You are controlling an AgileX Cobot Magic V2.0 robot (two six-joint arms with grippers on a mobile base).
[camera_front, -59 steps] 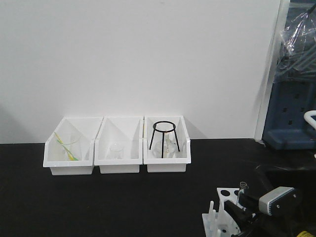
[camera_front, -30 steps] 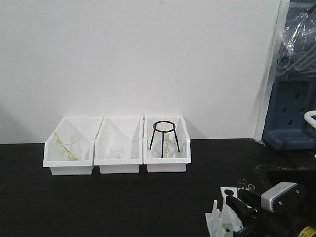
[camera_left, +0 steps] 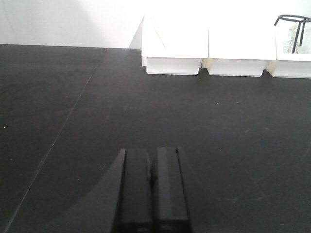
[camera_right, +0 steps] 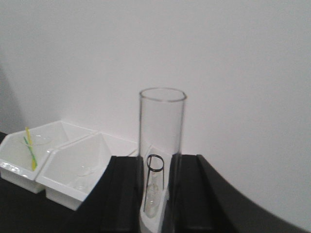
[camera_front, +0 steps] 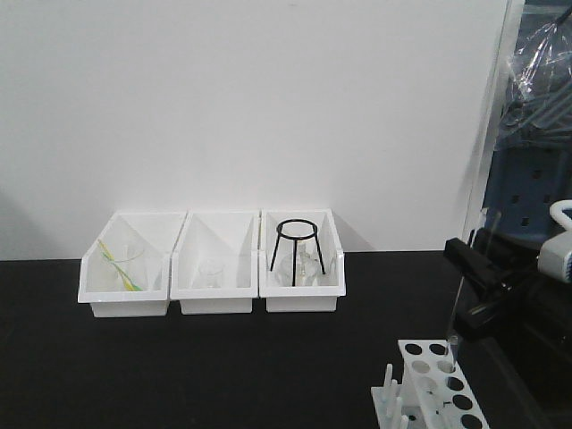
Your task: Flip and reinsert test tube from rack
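Clear glass test tube point(camera_right: 162, 126) upright, open rim up, clamped between right fingers point(camera_right: 125, 194); left fingers point(camera_left: 137, 189) together.

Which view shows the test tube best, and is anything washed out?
Right wrist view: the test tube shows clearly in the right pincer. Front view: it is a faint sliver over the rack. Left wrist view: the bins are overexposed.
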